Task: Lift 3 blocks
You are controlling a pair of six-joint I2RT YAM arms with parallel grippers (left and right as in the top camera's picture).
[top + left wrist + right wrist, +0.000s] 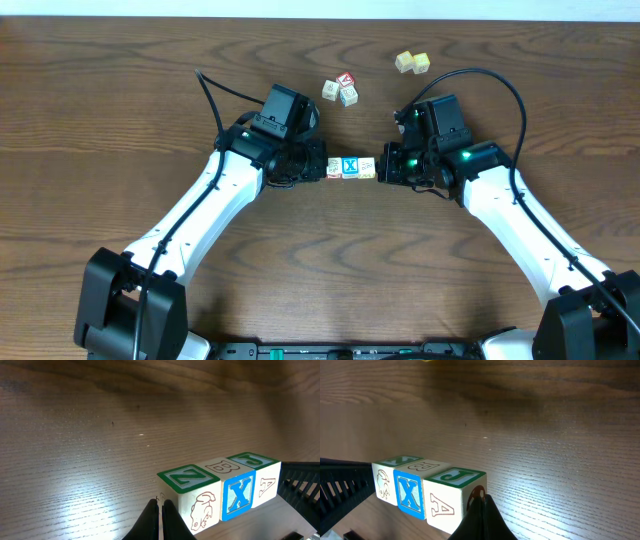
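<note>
The left end effector [318,168] and right end effector [382,170], each closed tight, squeeze the row of blocks [350,167] endwise; next, I reckon, both must hold the raised row still without easing that pressure.

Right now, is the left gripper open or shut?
Shut. In the left wrist view the left gripper has its two fingers pressed together with no gap, tips against the end face of the N block.

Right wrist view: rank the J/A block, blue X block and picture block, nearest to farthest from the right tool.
1. J/A block: right end of the row, against the right tool.
2. blue X block: middle of the row.
3. picture block: left end, farthest.
</note>
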